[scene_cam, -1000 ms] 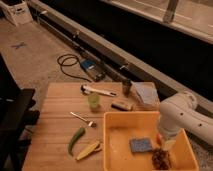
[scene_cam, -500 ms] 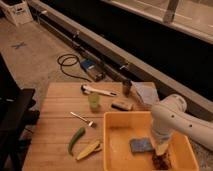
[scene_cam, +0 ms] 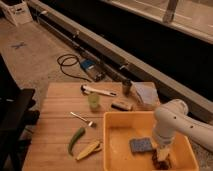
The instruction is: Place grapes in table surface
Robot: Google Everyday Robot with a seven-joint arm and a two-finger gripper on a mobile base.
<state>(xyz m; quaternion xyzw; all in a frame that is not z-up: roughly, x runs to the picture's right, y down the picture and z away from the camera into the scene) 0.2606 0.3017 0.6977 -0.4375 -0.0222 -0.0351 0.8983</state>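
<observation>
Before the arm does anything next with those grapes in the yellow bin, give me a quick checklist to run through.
1. Gripper down in the yellow bin, right over the grapes: ok.
2. Grapes held: cannot tell.
3. Grapes on the table surface: not ok, they lie in the bin.
4. Blue sponge apart from the grapes: cannot tell, it lies close beside them.
5. Bare wood for the set-down: ok, left of the green pepper.

Dim warm light, seemingly from above, soft blur throughout, end effector (scene_cam: 161, 159) murky low in the yellow bin (scene_cam: 122, 131)
</observation>
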